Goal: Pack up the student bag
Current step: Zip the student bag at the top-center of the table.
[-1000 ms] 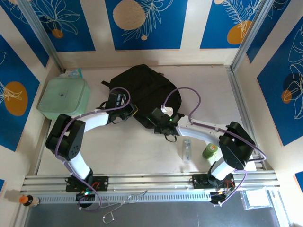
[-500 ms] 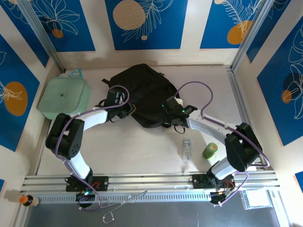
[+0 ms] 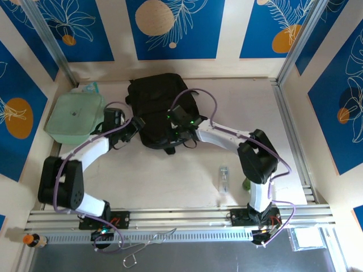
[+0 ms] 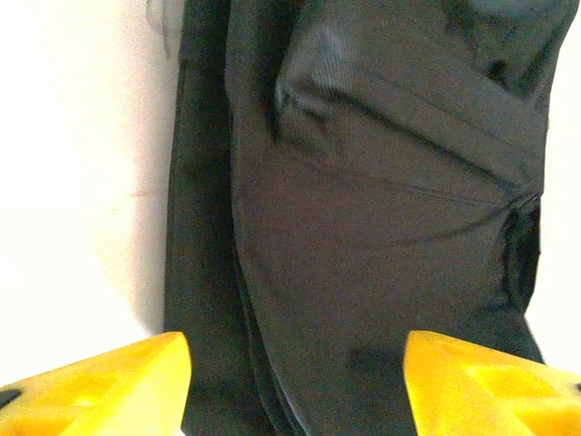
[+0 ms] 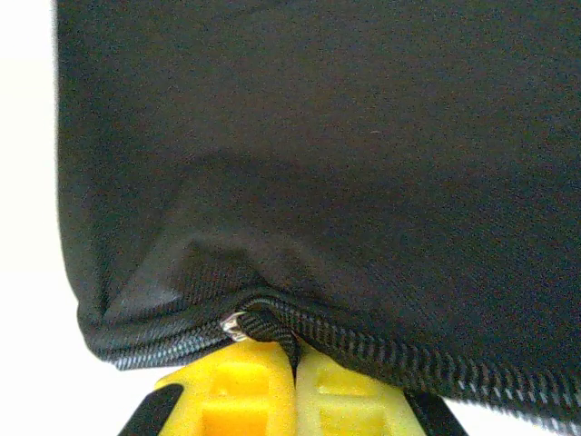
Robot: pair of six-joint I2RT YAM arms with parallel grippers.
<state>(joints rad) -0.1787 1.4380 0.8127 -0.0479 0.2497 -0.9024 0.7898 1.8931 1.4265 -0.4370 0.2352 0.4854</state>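
The student bag, a large black fabric backpack, lies at the back middle of the table. My left gripper is at its left side. In the left wrist view its yellow fingers stand wide open, with the black bag fabric spanning the gap. My right gripper is at the bag's near edge. In the right wrist view it is shut on the black zip pull of the bag's zip.
A pale green square lidded container sits at the left, close to the left arm. A clear bottle lies on the near right, beside a green can partly hidden behind the right arm. Metal rails line the near edge.
Both arms swung left. The bag slid and turned to the left and back with them. The right gripper kept hold at the bag's near edge.
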